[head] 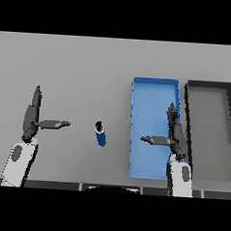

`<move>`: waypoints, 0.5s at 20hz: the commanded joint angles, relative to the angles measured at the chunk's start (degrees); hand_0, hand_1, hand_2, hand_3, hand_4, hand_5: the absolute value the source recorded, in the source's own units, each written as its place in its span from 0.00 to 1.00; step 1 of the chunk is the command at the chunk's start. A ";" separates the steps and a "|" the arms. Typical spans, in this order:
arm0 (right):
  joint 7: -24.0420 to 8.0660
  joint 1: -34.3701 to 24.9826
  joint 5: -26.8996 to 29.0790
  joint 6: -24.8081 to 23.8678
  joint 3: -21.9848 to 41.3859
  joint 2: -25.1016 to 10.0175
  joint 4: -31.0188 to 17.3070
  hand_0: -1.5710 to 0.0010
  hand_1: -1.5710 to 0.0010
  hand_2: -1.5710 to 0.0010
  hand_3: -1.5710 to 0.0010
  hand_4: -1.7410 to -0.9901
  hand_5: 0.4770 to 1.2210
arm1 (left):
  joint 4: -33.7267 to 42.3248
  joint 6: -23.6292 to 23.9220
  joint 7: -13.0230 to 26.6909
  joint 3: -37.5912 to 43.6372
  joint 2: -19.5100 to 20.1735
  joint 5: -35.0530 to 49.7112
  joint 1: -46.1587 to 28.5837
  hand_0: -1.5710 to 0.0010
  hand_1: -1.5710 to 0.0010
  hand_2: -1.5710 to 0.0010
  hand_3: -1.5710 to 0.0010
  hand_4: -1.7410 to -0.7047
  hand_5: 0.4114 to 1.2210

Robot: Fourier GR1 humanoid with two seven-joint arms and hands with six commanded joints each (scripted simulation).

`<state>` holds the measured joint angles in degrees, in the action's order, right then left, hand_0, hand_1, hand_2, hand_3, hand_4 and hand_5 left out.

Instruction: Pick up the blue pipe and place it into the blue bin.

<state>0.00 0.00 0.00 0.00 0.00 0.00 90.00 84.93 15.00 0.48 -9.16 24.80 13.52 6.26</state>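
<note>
The blue pipe [101,134] is seen on the table [81,67], at nine o'clock from the right hand [173,135], apart. That hand is held open over the blue bin [155,82]; the left hand [32,117] is open too.

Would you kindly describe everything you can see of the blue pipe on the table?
The blue pipe is a short, smooth cylinder, deep blue along its body with a dark end facing away from the robot. It lies on the grey table, pointing roughly away from the robot with a slight tilt. It sits between the left hand and the blue bin, clear of both. Nothing touches it but the table.
</note>
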 commanded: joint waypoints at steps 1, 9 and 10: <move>0.12 0.16 -0.02 -0.04 0.07 0.05 0.11 1.00 1.00 1.00 1.00 0.69 0.19 | 0.12 0.00 -0.37 0.04 0.03 0.01 -0.16 1.00 1.00 1.00 1.00 0.64 0.22; 4.99 5.79 -6.41 3.31 5.54 -4.64 5.76 1.00 1.00 1.00 1.00 0.69 0.19 | 1.90 -16.24 -5.15 -3.13 9.92 1.51 -2.03 1.00 1.00 1.00 1.00 0.64 0.22; 4.86 6.45 -7.47 3.28 6.06 -5.28 6.73 1.00 1.00 1.00 1.00 0.69 0.19 | 2.17 -18.13 -5.25 -3.22 11.11 2.11 -2.28 1.00 1.00 1.00 1.00 0.64 0.22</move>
<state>5.03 6.47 -7.47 3.29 6.06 -5.29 96.72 87.10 -3.14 -4.82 -12.36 35.95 15.63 3.97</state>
